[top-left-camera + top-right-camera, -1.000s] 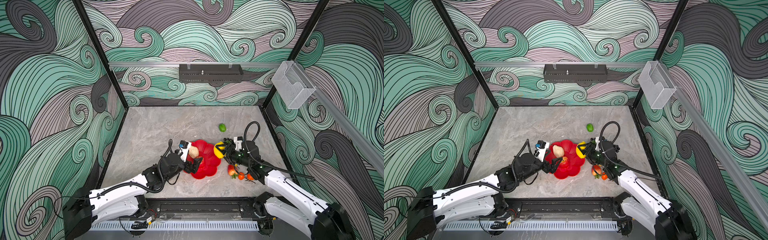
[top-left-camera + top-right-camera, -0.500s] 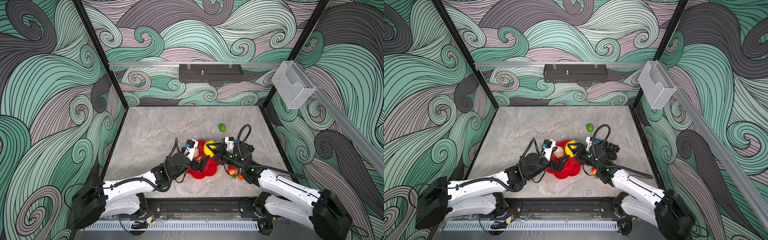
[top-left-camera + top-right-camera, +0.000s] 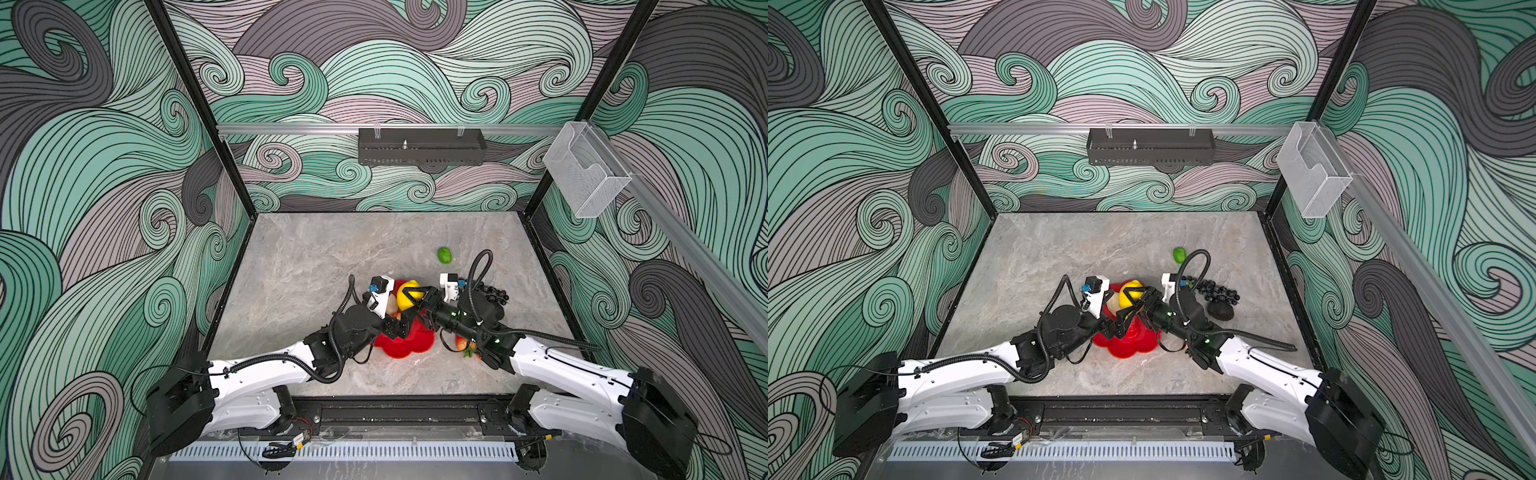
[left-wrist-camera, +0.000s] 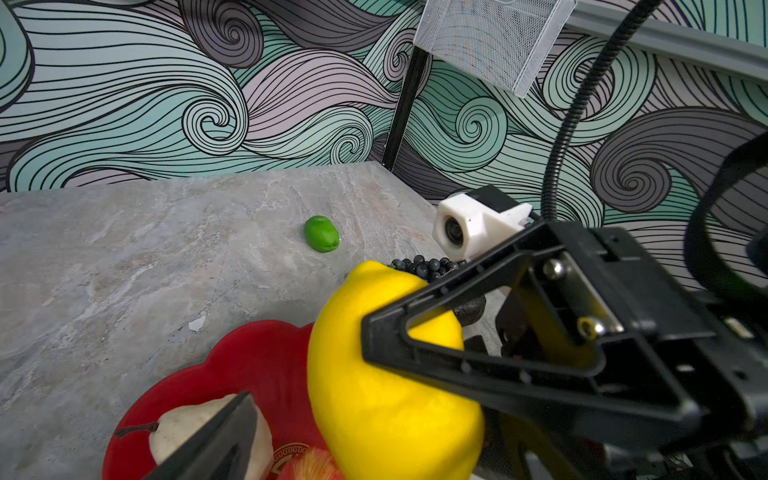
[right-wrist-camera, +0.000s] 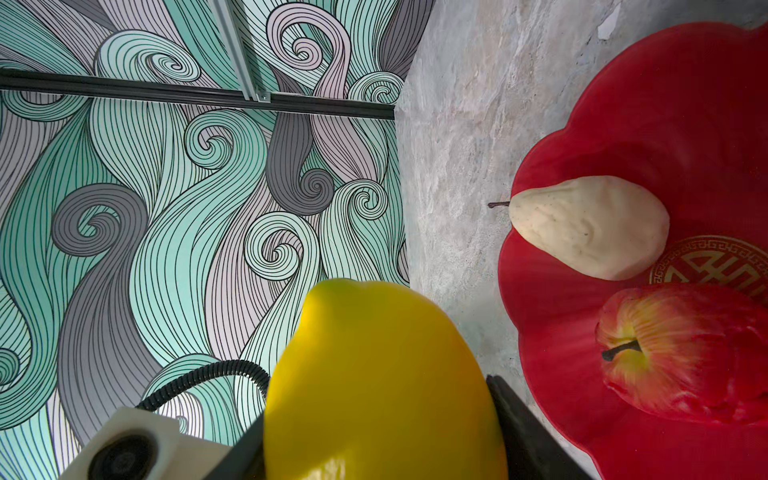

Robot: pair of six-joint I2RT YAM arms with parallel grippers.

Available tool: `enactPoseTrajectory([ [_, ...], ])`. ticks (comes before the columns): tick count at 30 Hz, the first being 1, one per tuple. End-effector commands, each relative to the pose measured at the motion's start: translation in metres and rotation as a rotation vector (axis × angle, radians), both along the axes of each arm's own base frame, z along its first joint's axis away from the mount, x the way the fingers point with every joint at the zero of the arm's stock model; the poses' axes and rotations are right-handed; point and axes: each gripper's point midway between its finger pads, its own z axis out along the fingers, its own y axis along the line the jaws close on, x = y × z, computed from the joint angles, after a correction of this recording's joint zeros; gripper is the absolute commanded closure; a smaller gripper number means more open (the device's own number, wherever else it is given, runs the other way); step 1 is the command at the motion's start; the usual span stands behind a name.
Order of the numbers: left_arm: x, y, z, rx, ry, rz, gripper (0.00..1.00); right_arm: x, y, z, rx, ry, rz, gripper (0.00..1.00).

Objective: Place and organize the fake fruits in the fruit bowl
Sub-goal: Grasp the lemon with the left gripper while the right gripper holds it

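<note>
The right gripper [image 3: 410, 302] is clamping the lemon [image 3: 409, 291] across its middle and holding it in the air over the far rim of the bowl [image 3: 409, 348]; in the left wrist view 1 black finger [image 4: 457, 316] is pressing across the yellow skin, and the lemon [image 4: 386, 386] is hanging above the red dish [image 4: 257, 357]. The left gripper [image 3: 399, 324] is hovering over the left part of the bowl with its jaws spread wide and gripping nothing; 1 of its fingers [image 4: 224, 440] is showing in front of the pear [image 4: 187, 428]. 2 fruits are lying inside the bowl [image 5: 665, 124]: the cream pear [image 5: 590, 226], on its side with its stem pointing out over the rim, and the red apple [image 5: 681, 353] just beside it, stem end facing the right wrist camera, with the gold emblem [image 5: 715, 266] at the bowl's centre partly showing between them. The other fruits are sitting on the grey table [image 3: 316, 266] outside the bowl. In both top views the lime [image 3: 1179, 254] is lying alone toward the back right, well apart from the bowl. The grapes [image 3: 1219, 291] are lying to the right, behind the right arm, and the avocado [image 3: 1221, 311] is sitting just in front of them. Some red and orange fruits [image 3: 463, 344] are peeking out from under the right arm, too hidden to name.
</note>
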Motion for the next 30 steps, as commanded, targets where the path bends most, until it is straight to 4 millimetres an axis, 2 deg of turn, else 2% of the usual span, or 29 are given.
enactPoseTrajectory([
  [1, 0.003, -0.001, 0.006, -0.027, -0.014, 0.012, 0.09, 0.002, 0.005, 0.026, 0.058, -0.045, -0.006, 0.38],
  [6, 0.002, -0.004, 0.005, -0.028, -0.013, -0.002, 0.12, 0.0, 0.008, 0.026, 0.08, -0.03, 0.003, 0.38],
  [12, 0.002, 0.005, 0.007, -0.069, -0.032, 0.013, 0.12, -0.001, 0.006, 0.028, 0.095, -0.034, -0.003, 0.37],
  [17, -0.003, -0.001, 0.011, -0.039, -0.058, -0.041, 0.17, -0.005, 0.017, 0.037, 0.126, -0.041, 0.047, 0.37],
  [25, 0.002, 0.006, 0.014, -0.057, -0.066, -0.015, 0.2, -0.019, 0.033, 0.035, 0.126, -0.03, 0.098, 0.37],
  [30, 0.002, 0.004, 0.013, -0.061, -0.054, -0.036, 0.33, -0.019, 0.033, 0.03, 0.113, -0.028, 0.092, 0.37],
])
